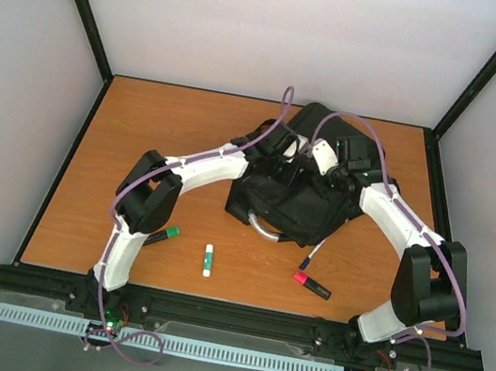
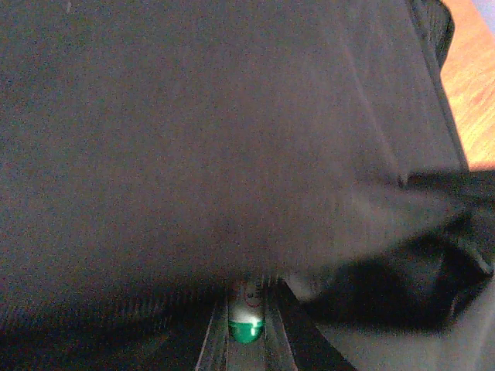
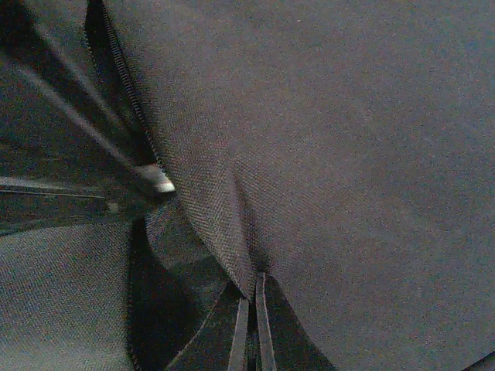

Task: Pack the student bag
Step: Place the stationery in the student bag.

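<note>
The student bag (image 1: 299,194) is a large black backpack lying at the centre back of the table, its grey loop handle (image 1: 262,227) toward me. My left gripper (image 1: 285,149) is at the middle of the bag's top. In the left wrist view it (image 2: 247,300) is shut on a white stick with a green end (image 2: 246,315), pushed under black bag fabric (image 2: 232,139). My right gripper (image 1: 326,158) is on the bag's top. In the right wrist view it (image 3: 252,297) is shut on a fold of bag fabric (image 3: 232,232) beside a zip seam (image 3: 128,100).
On the orange table (image 1: 144,121) in front of the bag lie a green-capped marker (image 1: 162,235), a white glue stick with a green cap (image 1: 208,260), a red-capped black marker (image 1: 312,285) and a thin pen (image 1: 316,251). Black frame posts stand at the back corners.
</note>
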### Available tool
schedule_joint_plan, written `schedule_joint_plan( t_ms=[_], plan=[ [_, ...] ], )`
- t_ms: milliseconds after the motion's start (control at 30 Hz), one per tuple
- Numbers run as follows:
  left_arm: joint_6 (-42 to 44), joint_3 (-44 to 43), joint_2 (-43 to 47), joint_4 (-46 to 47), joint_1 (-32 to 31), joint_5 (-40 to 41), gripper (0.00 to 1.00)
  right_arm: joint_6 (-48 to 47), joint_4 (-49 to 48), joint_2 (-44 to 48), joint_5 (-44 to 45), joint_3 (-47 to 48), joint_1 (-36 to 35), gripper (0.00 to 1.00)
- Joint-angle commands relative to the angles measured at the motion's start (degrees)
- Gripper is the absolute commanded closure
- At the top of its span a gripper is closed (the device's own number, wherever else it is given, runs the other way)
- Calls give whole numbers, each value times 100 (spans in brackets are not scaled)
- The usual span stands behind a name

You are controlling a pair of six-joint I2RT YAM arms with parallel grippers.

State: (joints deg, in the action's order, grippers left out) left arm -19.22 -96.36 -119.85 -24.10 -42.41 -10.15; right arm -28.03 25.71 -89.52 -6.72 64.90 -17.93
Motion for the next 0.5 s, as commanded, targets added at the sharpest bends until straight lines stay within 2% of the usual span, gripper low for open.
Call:
schedule_joint_plan(
  t_ms=[0,200,333,367,400,467],
  plan=[
    [-550,-669,-414,536,10,-51,99,63,-155,66,-338,-40,-24,97],
    [-1183,-954,-741,1039,23,39,97,85,-120,59,-456,-19,-25,97],
    [-1407,-947,-819,1248,23,105,79,103,-86,14,-468,22,-26,97],
    [-1428,-934,-808,1231,23,84,69,117,-84,9,-460,24,-26,97],
    [-1453,-895,-772,1209,23,68,63,122,-77,5,-452,30,-20,97],
    [-1495,-650,-574,1291,23,65,57,143,-76,4,-436,40,-18,97]
  ],
)
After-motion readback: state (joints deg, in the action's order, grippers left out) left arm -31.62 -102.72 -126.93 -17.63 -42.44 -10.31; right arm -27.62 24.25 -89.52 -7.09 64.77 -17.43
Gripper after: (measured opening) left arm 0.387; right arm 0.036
